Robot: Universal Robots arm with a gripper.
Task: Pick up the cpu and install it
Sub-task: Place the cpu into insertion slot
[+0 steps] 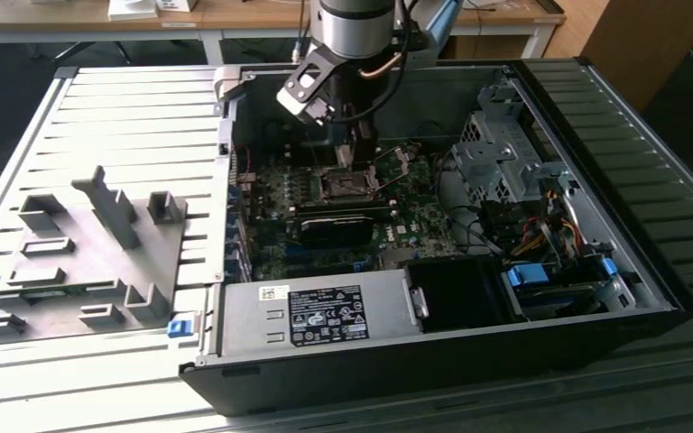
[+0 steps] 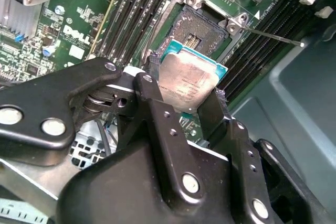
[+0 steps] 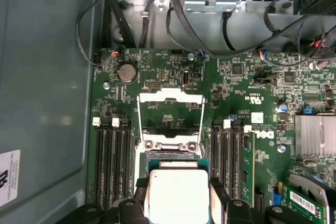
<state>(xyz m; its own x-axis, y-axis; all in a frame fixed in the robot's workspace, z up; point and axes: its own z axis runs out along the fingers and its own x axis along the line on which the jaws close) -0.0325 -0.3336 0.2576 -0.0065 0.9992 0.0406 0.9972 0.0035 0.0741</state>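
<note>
Second wrist view shows you the gripper (image 2: 185, 81) gripping the cpu (image 2: 191, 77) by opposite edges, close over the open motherboard socket (image 2: 202, 31), probably to keep its contact face untouched.

Metal, plastic, lacquered board.
The cpu (image 2: 194, 82) has a dull silver metal lid; the claw (image 2: 186, 77) gripping it is matt black. The motherboard (image 3: 247, 77) is glossy green, its socket frame (image 3: 170, 98) bright metal. In the exterior view, at nine o'clock of the board, matt grey plastic fixture blocks (image 1: 94, 244) sit on the ribbed metal counter (image 1: 130, 117).
</note>
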